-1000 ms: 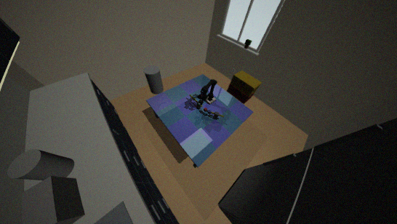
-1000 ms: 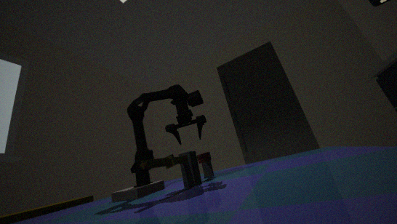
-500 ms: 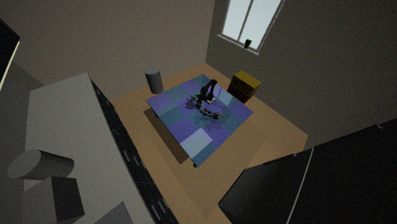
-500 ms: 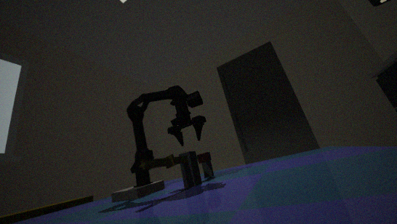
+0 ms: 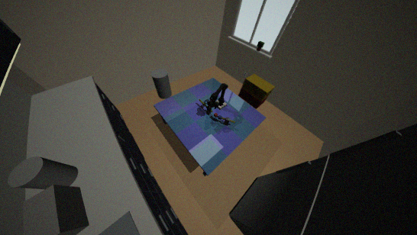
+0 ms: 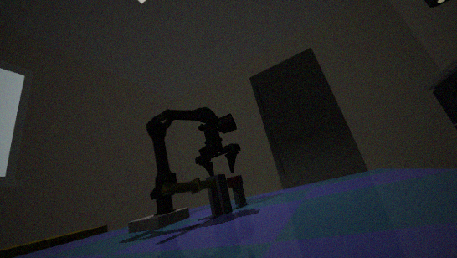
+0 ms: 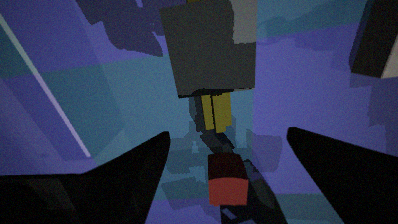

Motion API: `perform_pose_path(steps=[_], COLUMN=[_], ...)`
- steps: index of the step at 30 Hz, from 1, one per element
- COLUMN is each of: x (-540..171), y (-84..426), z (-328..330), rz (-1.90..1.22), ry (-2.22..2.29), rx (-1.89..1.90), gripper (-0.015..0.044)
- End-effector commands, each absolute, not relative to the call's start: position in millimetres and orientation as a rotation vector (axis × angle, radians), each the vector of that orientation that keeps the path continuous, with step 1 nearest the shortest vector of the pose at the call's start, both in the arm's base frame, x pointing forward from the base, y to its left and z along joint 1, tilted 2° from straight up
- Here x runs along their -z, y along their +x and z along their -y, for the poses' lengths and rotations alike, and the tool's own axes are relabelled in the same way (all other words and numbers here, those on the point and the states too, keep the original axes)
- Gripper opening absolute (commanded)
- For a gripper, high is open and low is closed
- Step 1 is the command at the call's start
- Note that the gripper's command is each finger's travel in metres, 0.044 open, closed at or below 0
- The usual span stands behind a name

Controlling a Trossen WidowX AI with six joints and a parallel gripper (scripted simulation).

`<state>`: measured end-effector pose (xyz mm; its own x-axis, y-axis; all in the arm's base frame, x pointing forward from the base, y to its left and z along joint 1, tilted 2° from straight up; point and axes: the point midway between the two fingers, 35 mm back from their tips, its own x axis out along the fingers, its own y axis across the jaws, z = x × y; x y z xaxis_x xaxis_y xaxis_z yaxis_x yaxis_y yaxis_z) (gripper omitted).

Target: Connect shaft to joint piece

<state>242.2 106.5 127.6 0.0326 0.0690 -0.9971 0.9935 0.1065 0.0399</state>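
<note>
My gripper (image 7: pixel 226 134) (image 6: pixel 222 173) is open and empty, fingers pointing down above the assembly. In the wrist view a grey block (image 7: pixel 210 52) is at the top centre. A yellow shaft (image 7: pixel 223 111) comes out of it towards the space between my fingertips; it also shows in the exterior view (image 6: pixel 182 187). Past its end lies a dark jointed part (image 7: pixel 217 142), then a red piece (image 7: pixel 228 190) (image 5: pixel 215 114) at the lower centre, between my fingers but below them. Shadow hides how the joint piece's opening points. Whether the shaft end touches it I cannot tell.
The arm's pale base (image 5: pixel 221 104) (image 6: pixel 159 220) stands beside the assembly on the blue and purple checked table (image 5: pixel 179 126). In the wrist view a dark block-like object (image 7: pixel 372 42) with a pale side is at the upper right.
</note>
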Motion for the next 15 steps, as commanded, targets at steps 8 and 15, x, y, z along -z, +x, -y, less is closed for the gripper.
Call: perform_pose_path(steps=[8, 15], x=[-89, -89], y=[240, 240], z=[-105, -123], rz=[-1.284, -1.285], ry=[1.193, 1.194], rx=[1.076, 1.075], gripper=[0.0440, 0.0440])
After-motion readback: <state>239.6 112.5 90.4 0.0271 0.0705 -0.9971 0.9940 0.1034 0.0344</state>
